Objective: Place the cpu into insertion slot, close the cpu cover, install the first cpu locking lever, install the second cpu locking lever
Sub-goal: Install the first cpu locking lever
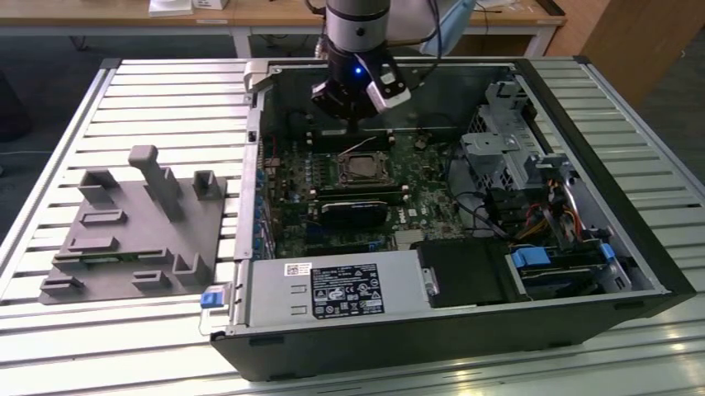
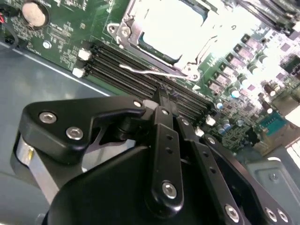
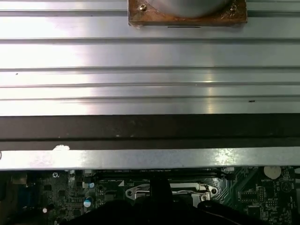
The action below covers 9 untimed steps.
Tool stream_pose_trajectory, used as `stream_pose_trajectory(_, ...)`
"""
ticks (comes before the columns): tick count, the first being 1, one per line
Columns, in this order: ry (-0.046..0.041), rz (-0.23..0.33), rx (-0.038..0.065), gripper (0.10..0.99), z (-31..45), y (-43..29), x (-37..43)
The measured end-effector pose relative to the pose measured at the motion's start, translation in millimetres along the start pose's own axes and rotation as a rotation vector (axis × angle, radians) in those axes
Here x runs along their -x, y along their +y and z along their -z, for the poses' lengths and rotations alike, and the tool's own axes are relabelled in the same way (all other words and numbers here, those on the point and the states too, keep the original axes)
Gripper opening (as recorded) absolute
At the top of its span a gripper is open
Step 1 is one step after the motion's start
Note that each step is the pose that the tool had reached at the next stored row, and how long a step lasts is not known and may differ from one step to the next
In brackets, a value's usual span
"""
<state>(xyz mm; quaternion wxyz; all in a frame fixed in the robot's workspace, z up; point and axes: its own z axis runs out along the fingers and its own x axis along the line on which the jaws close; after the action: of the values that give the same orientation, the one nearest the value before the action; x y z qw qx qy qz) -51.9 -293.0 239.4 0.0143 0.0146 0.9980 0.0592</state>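
Observation:
In the exterior view the open computer case holds the green board, with the insertion slot (image 1: 364,170) near its middle. The cpu (image 2: 173,21) lies in the slot, its metal top glaring bright. The silver cpu cover (image 2: 130,33) lies flat around it. A thin wire locking lever (image 2: 150,71) runs along the socket's edge beside the memory slots. My gripper (image 2: 161,93) hangs just behind the socket with its fingers together, the tip close over that lever and nothing visibly between the fingers. The exterior view shows the gripper (image 1: 355,130) above the socket's far edge.
Long black memory slots (image 2: 126,75) lie under the fingertip. A black card (image 1: 352,210) sits in front of the socket. A drive cage (image 1: 513,157) and cables fill the exterior view's right, a power supply (image 1: 330,289) the front. A grey fixture (image 1: 132,223) stands outside at the left.

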Motion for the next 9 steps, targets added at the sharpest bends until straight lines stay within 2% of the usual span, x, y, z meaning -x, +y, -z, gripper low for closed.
stream_pose_trajectory(3,0.0016,0.013,0.0,0.106,-2.2,-0.1,3.8)
stream_pose_trajectory(9,0.0021,0.017,0.0,0.106,-10.4,-1.1,5.4)
